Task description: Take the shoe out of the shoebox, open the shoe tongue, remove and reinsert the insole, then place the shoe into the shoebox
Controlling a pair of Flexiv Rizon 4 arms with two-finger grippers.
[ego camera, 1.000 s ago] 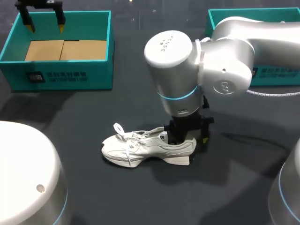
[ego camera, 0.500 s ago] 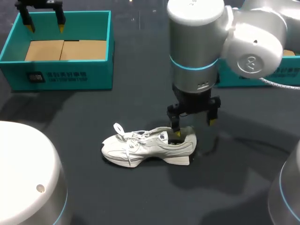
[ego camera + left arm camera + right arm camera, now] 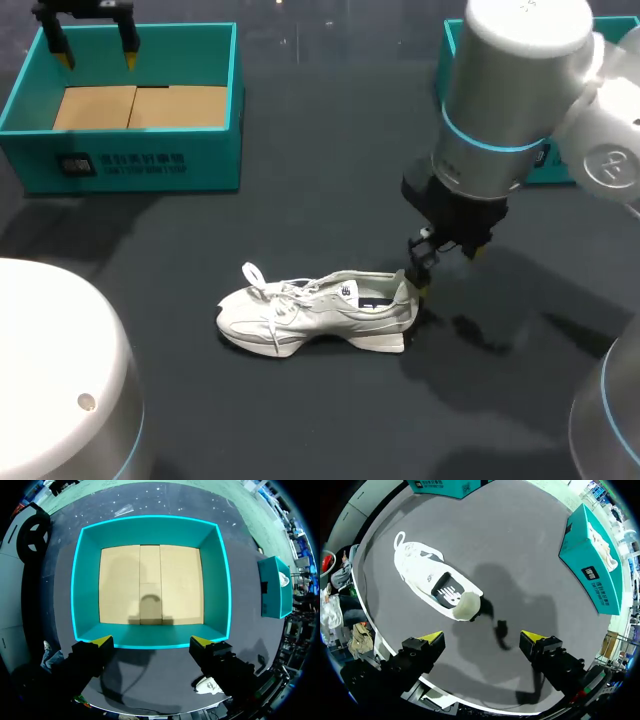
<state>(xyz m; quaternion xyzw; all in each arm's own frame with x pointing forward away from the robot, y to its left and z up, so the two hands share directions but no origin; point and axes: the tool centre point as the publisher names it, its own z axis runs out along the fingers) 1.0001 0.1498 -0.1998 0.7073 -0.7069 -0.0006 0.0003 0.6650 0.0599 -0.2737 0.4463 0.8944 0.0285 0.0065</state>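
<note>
Fingers of the right gripper (image 3: 446, 270) stood wide apart with nothing between them, yellow tips pointing down at the dark tabletop (image 3: 300, 200). From the head view it hung just beside the heel of the shoe (image 3: 320, 310), on the side toward the tabletop's right edge. Whether one tip touched the heel could not be told from there. From the right wrist view the right gripper (image 3: 482, 637) had the shoe (image 3: 432, 577) ahead of it, heel nearest, outside the gap between its fingers.

The white shoe sat upright on its sole near the middle of the tabletop, toe toward the left edge, laces loose over the front. A dark insole (image 3: 445, 594) with a pale print showed in its opening.

The left gripper (image 3: 97, 58) was likewise spread open and held nothing. It hung above the near part of the teal shoebox (image 3: 120, 160), which sat at the tabletop's far left corner. In the left wrist view the left gripper (image 3: 151, 641) looked into the shoebox (image 3: 150, 525), whose brown cardboard floor lay bare.

A second teal box (image 3: 455, 40) stood at the far right corner, with something pale inside it.
</note>
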